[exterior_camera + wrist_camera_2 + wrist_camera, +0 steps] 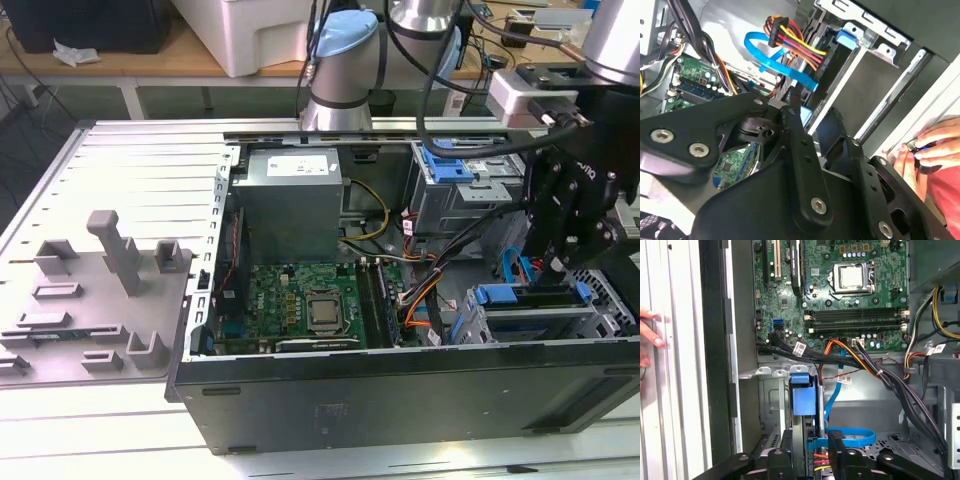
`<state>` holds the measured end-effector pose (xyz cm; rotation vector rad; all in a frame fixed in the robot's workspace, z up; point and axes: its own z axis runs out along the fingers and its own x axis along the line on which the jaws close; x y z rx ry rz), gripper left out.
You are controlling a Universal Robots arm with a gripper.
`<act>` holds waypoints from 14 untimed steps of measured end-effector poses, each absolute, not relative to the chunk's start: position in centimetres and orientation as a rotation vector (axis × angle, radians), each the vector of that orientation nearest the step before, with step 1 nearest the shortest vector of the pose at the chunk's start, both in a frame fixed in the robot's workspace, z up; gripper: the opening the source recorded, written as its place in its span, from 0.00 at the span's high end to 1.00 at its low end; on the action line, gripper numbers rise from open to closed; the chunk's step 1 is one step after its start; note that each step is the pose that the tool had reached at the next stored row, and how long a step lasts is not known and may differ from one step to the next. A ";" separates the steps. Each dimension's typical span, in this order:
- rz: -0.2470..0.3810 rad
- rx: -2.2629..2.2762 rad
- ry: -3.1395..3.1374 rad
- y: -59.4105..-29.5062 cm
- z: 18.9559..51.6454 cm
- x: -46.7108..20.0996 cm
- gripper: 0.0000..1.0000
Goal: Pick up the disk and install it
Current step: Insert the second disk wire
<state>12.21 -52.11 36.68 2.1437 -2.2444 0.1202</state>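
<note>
In the exterior view, an open computer case point(300, 400) lies on its side on a light table point(90, 420), with its green motherboard point(300, 305) and grey power supply point(290, 200) exposed. The black end effector point(553, 262) hangs over the case's drive cage point(530, 320) at the exterior view's right. Just below it the disk point(530, 298), seen by its blue carrier edge, sits in the top of that cage. A grey fixture tray point(95, 300) lies to the exterior view's left of the case.

In the second wrist view, the black linkage of the end effector point(812, 132) reaches toward a blue flat cable point(775, 62) and a bundle of red, yellow and orange wires point(795, 42). A person's hands hold a small dark object apart from the case.

In the first wrist view, the disk's blue carrier handle point(803, 395) stands in the metal bay, between the end effector's fingers point(785, 455). I cannot tell whether they are clamped on it or apart from it. Fingertips of a person's hand point(650, 335) are over the table, clear of the case wall.
</note>
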 end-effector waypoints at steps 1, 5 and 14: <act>0.122 2.144 -2.245 -52.1 36.8 12.0 0.66; 0.134 2.147 -2.249 -52.0 37.0 11.3 0.85; 0.149 2.151 -2.254 -52.0 37.0 10.5 0.89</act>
